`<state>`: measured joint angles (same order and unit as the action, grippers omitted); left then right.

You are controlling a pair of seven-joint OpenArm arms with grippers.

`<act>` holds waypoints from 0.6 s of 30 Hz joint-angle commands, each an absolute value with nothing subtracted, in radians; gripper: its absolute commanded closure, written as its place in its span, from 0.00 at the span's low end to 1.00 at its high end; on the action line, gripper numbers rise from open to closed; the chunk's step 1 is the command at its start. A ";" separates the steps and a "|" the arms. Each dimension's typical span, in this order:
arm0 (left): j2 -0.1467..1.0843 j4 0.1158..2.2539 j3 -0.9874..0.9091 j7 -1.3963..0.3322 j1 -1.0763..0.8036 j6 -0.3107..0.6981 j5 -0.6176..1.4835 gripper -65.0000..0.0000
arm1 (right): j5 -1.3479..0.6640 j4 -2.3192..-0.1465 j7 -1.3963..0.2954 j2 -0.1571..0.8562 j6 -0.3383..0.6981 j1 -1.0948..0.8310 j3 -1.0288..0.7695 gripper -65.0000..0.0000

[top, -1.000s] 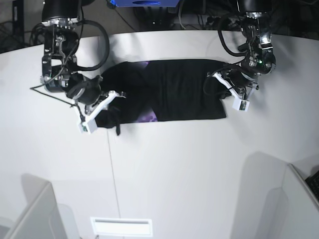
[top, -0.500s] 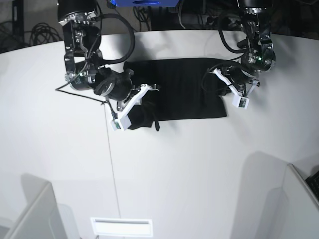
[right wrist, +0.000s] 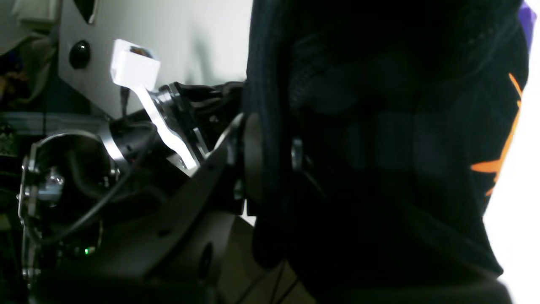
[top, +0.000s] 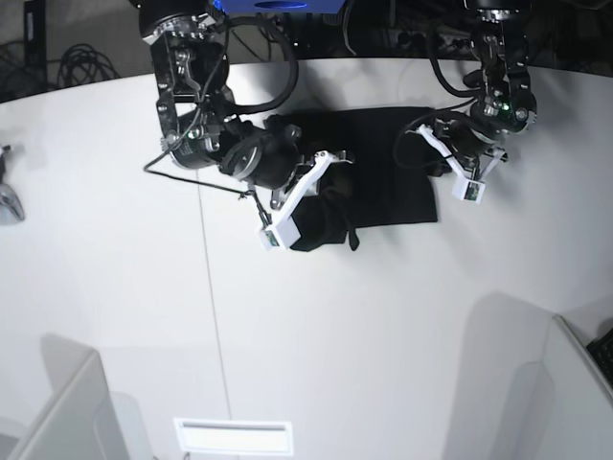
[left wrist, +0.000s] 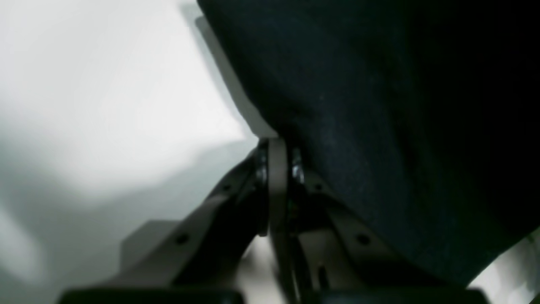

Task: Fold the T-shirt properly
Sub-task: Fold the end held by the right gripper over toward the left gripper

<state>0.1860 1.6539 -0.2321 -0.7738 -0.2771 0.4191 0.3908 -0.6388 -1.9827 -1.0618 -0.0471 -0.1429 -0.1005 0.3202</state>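
Observation:
The black T-shirt [top: 383, 158] lies bunched at the far middle of the white table [top: 316, 326]. My right gripper [top: 321, 203] is shut on a thick bunch of its cloth and holds that end over the rest of the shirt. In the right wrist view the cloth [right wrist: 379, 126] fills the frame around that gripper [right wrist: 265, 156], with orange print [right wrist: 498, 164] at its edge. My left gripper [top: 438, 158] is at the shirt's right edge. In the left wrist view it [left wrist: 276, 145] is shut at the edge of the black cloth [left wrist: 379, 105].
A small grey object [top: 6, 199] sits at the table's left edge. White partitions stand at the near left [top: 67, 412] and near right [top: 575, 383]. A white slotted plate [top: 233, 436] lies at the near edge. Cables and equipment lie behind the table.
My right gripper has carried the shirt's left end to the right, over the rest of the shirt, and the purple print is now covered. My left gripper has stayed at the right edge.

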 commanded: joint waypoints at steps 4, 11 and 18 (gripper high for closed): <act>0.193 1.670 -0.228 -0.766 -0.274 0.423 0.397 1.00 | -0.656 -1.995 -0.984 -0.047 -0.140 -0.091 0.363 1.00; 0.193 1.672 -0.232 -0.766 -0.275 0.423 0.397 1.00 | -0.654 -1.975 -0.969 -0.048 -0.136 -0.090 0.377 1.00; 0.189 1.672 -0.223 -0.768 -0.286 0.423 0.397 1.00 | -0.654 -1.931 -0.895 -0.044 -0.136 -0.081 0.437 1.00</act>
<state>0.1856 1.6569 -0.2241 -0.7670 -0.2874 0.4191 0.3935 -0.6357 -1.9125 -0.9161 -0.0360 -0.1425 -0.0952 0.4362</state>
